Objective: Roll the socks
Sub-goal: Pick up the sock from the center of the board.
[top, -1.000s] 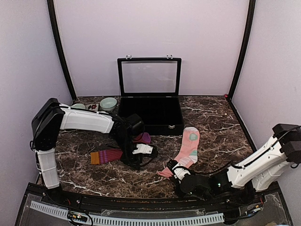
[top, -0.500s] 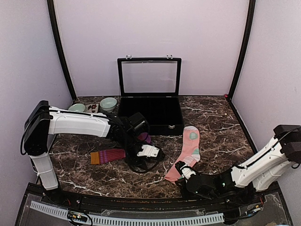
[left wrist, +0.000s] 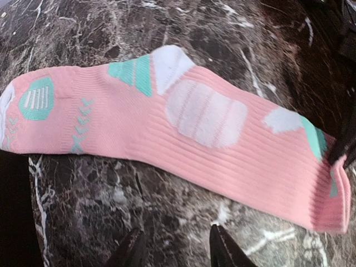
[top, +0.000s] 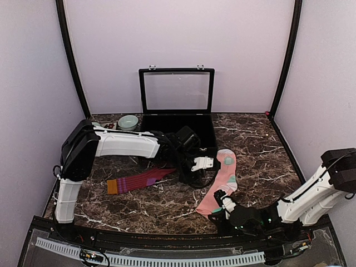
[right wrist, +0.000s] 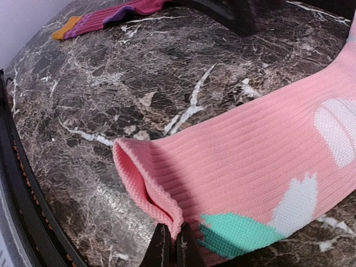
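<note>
Neither is rolled yet: maroon striped fabric sock lies flat, left; right end effector pinches salmon-pink patched sock by its near cuff; left end effector gapes empty.

Unrolled pink sock stretched out right of maroon striped sock (orange cuff leftward), apart.

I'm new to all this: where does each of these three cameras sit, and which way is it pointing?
Top external: fixed above and behind the arms, looking down and forward across the marble table; both arms show.
Left wrist: on the left arm, looking down on the pink sock; the open left claw shows at the bottom.
Right wrist: low over the table, facing the maroon sock; the right claw pinches the pink sock's cuff.
Shared: both wrist views see the pink sock.
</note>
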Motion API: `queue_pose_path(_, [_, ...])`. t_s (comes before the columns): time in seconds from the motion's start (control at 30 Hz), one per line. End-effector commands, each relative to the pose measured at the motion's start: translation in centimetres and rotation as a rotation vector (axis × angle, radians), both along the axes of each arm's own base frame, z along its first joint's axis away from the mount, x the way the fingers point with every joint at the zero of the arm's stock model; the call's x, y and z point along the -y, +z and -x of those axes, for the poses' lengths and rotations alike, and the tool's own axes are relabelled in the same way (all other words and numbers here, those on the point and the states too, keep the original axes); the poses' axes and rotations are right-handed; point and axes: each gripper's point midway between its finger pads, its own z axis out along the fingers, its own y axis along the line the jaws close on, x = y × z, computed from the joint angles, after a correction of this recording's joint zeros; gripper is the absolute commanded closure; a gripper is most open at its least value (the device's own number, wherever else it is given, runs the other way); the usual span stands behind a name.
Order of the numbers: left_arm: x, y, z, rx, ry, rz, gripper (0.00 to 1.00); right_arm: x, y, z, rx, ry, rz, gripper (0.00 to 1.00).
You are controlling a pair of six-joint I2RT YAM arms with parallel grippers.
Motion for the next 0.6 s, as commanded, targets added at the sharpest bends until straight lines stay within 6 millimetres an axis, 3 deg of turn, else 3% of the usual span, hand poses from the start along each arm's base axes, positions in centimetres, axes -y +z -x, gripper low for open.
queue_pose_path(0.0, [2.4, 0.0, -1.4, -0.096, 0.091, 0.053, 0.57, 2.0, -3.3, 1.9, -0.125, 0.034, 0.056, 1.00])
queue_pose_path(0.3, [4.9, -1.4, -1.8, -0.199, 0.107, 0.105, 0.54, 2.6, -3.9, 2.2, -0.149, 0.042, 0.062, 1.00])
queue_pose_path(0.57, [7.1, -0.1, -1.5, -0.294, 0.086, 0.163, 0.53, 3.4, -3.1, 2.0, -0.144, 0.021, 0.045, 1.00])
